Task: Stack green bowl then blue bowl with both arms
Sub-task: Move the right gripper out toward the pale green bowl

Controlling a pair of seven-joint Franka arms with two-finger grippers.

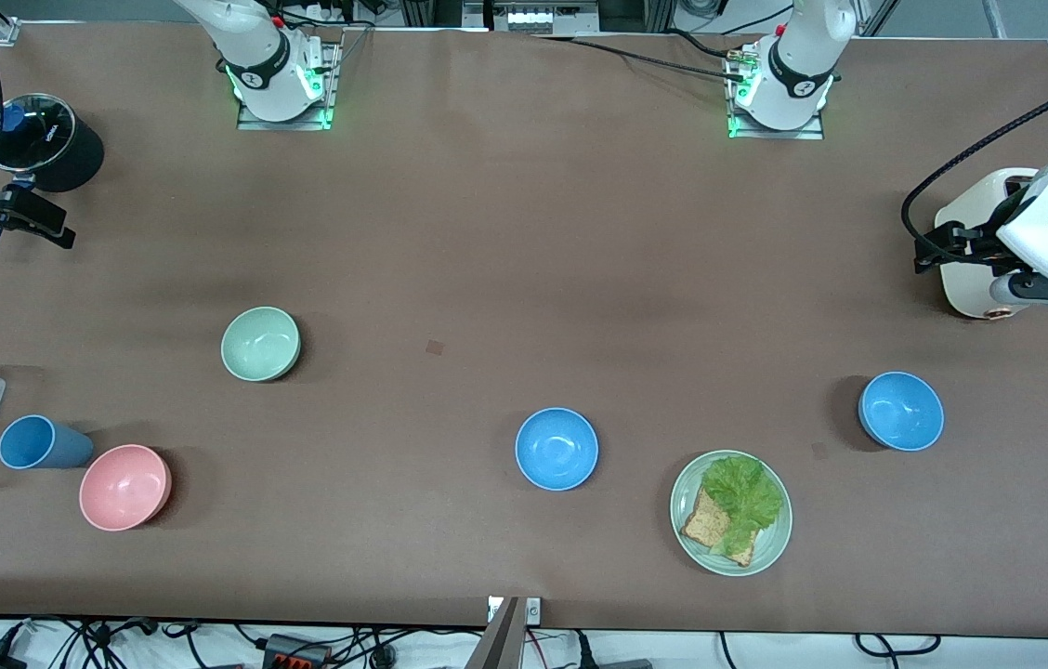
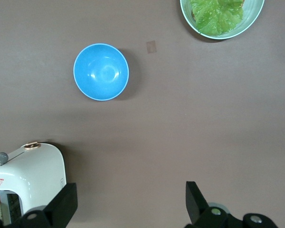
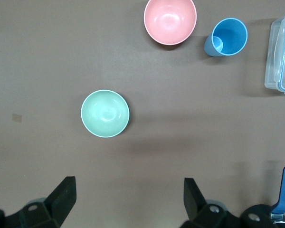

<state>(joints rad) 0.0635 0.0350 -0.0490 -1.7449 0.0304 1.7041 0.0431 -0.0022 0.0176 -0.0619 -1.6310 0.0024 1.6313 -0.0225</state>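
Mint green bowl (image 1: 260, 344) sits alone on the table (image 1: 487, 232), two blue bowls (image 1: 556, 449) apart. Left gripper (image 2: 130, 206) and right gripper (image 3: 128, 202) both hang wide open, holding nothing.

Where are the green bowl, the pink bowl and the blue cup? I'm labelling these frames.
green bowl (image 1: 260, 344), front view, centre of its inside.
pink bowl (image 1: 124, 487), front view, centre of its inside.
blue cup (image 1: 30, 442), front view, its open mouth.
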